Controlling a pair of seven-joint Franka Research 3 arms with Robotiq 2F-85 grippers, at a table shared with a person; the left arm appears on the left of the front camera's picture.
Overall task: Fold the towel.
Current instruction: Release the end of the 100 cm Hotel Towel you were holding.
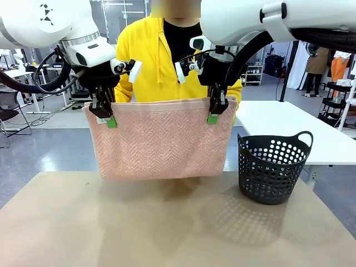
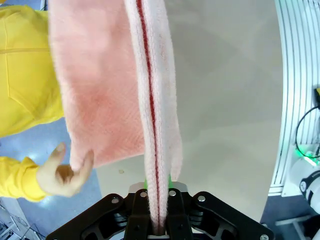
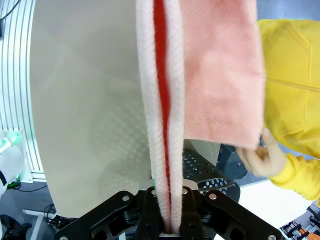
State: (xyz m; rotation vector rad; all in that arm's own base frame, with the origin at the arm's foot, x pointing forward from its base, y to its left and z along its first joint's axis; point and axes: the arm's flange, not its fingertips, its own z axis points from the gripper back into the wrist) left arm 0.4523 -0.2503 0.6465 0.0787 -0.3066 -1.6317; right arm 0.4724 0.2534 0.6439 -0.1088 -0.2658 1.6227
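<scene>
The left claw (image 1: pixel 108 118) is closed on the upper left corner of the towel (image 1: pixel 161 144), its green pads pinching the cloth from both sides. In the left wrist view the two black fingers stand close together at the bottom edge. Two layers of pink terry are squeezed between them, with a thin red line running up between the layers.

The right claw (image 1: pixel 214 114) is clamped the same way on the upper right corner, near the middle of the front view. In its own wrist view the doubled edge also rises from between the nearly touching fingers.

Between the two claws the towel hangs as a wide sheet, its top edge level and fairly taut. Its herringbone face is towards the camera, and its lower edge hangs clear above the bench (image 1: pixel 167 228).

In both wrist views a further layer of the towel spreads off to one side, towards the yellow sleeves. A hand (image 2: pixel 62 172) of the person touches that layer's lower corner at the lower left of the left wrist view. A second hand (image 3: pixel 260 157) is at the matching corner at the right of the right wrist view.

The person (image 1: pixel 146 55), in a yellow hooded jacket, stands just behind the towel at the top centre of the front view. A dark perforated basket (image 1: pixel 273 167) stands on the bench at the right, apart from the towel.
</scene>
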